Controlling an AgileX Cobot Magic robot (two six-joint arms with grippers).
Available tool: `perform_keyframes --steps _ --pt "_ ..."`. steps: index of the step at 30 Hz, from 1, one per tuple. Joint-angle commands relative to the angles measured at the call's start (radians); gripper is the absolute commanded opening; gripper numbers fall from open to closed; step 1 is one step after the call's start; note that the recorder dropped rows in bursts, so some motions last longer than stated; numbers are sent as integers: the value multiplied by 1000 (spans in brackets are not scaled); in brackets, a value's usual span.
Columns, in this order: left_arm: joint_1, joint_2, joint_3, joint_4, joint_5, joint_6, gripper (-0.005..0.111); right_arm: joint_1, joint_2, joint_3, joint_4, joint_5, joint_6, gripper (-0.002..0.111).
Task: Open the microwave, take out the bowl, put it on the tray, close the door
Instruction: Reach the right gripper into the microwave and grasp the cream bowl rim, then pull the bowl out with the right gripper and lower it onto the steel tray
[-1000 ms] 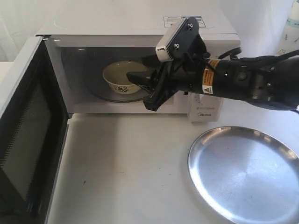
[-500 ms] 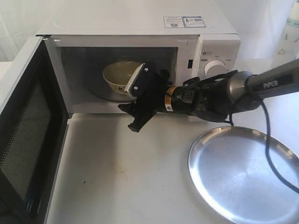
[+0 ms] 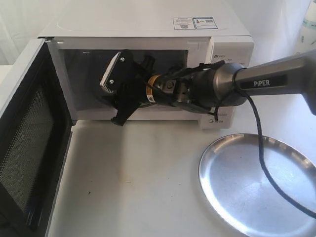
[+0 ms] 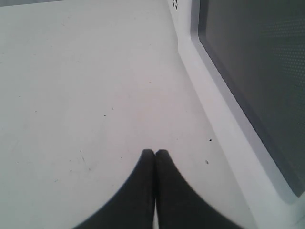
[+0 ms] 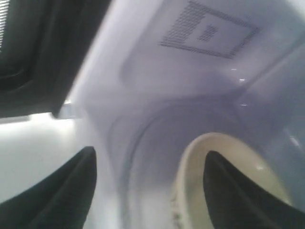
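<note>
White table [image 3: 138, 187] across the whole lower part of the exterior view.

At the upper centre, standing on the table, the microwave [image 3: 148, 24]: a white box with stickers [image 3: 195, 22] on its top toward the upper right and the cavity exposed.

Along the left edge of the frame, the door [image 3: 29, 148], hanging wide open toward the camera, with its dark window turned inward.

At the lower right, the tray [image 3: 256, 187], round and shiny, lying flat on the table, well apart from the cavity.

Reaching in from the right edge and crossing the control panel, the right arm [image 3: 266, 81], grey and black. Wrist and camera mount at the cavity mouth, hiding the bowl in this view.

In the right wrist view, the right gripper [image 5: 148, 162] inside the cavity, jaws spread wide and gripping nothing. Two dark fingers [image 5: 62, 191]: one seen over the white table and the microwave's front edge, the other over the bowl's inside. Cream rim between the two, close to the second finger; impossible to tell whether that finger touches it. Bowl sitting inside the microwave, not on the tray.

In the left wrist view, the left gripper [image 4: 155, 155] with fingertips pressed together, holding nothing, above the table and just beside the open door.
</note>
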Motion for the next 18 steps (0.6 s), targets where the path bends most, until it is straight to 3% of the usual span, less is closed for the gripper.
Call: perform_keyframes --steps 1,8,10,13,14,18 --pt "-5 -2 -3 -8 3 0 0 -1 48 -85 35 122 -5 60" --pt "-5 -2 -3 -8 3 0 0 -1 149 -153 35 192 -3 56" --pt "-5 -2 -3 -8 3 0 0 -1 166 -161 35 203 -3 43" --pt "-5 -2 -3 -8 3 0 0 1 163 -161 35 205 -3 7" --pt "-5 -2 -3 -8 3 0 0 5 156 -161 37 210 2 1" --pt "-5 -2 -3 -8 3 0 0 21 114 -152 28 183 61 0"
